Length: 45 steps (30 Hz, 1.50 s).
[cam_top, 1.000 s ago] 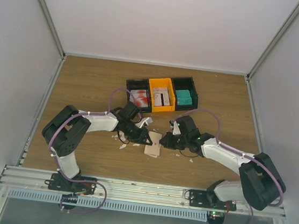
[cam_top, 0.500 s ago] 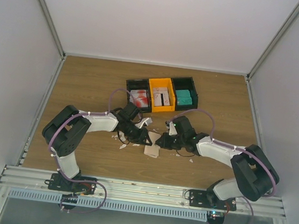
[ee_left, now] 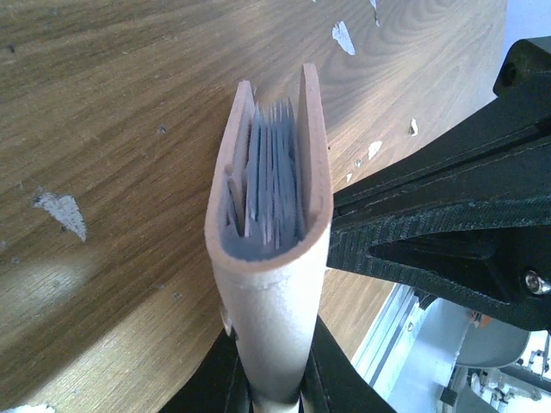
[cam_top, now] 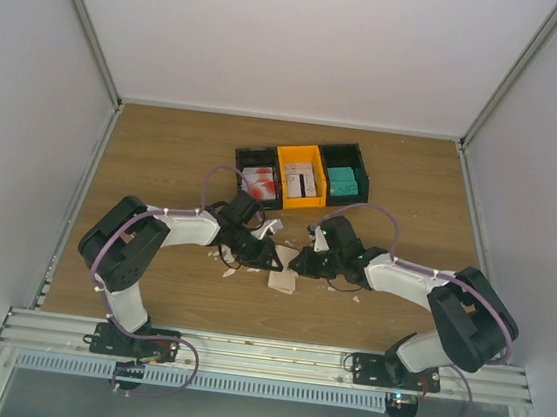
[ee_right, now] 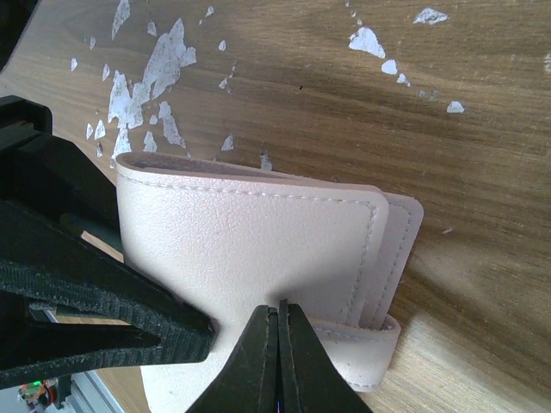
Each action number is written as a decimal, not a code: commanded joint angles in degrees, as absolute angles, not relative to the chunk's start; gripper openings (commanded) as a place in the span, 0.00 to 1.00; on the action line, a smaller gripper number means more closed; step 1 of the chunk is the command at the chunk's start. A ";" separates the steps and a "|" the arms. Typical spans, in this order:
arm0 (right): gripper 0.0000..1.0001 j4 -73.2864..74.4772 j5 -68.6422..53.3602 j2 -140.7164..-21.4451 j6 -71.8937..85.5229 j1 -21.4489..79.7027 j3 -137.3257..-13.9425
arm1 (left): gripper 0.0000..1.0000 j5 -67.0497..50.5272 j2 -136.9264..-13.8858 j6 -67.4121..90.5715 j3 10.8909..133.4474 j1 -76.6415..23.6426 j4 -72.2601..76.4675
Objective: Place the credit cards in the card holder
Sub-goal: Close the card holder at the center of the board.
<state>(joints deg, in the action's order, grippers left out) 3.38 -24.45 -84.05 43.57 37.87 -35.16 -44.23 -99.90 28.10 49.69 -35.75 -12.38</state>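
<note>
From above, the card holder is at the middle of the wooden table, between the left gripper and the right gripper. More credit cards lie in the bins behind.

At the left wrist, the left jaws pinch the card holder at its fold, with card edges showing between its leaves.

At the right wrist, the right jaws are pressed together, their tips against the card holder's face.

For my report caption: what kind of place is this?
Probably a laboratory test cell for robots: white walls on aluminium frames enclose a wooden table, with plastic sorting bins on it.
</note>
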 commanded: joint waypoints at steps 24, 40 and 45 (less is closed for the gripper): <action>0.00 -4.15 -24.47 -86.10 46.49 39.11 -34.94 | 0.00 -44.40 -100.48 29.29 47.33 -36.92 -7.72; 0.01 1.77 -22.42 -90.09 40.97 40.26 -35.94 | 0.00 -41.62 -102.17 30.06 47.03 -36.92 -7.16; 0.00 1.76 -22.85 -88.65 40.18 40.25 -35.69 | 0.00 -40.11 -102.86 29.87 46.87 -36.91 -7.45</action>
<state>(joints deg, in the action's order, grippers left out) -0.89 -24.12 -87.74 42.41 38.44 -36.10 -43.48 -100.29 31.48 47.88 -35.38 -9.98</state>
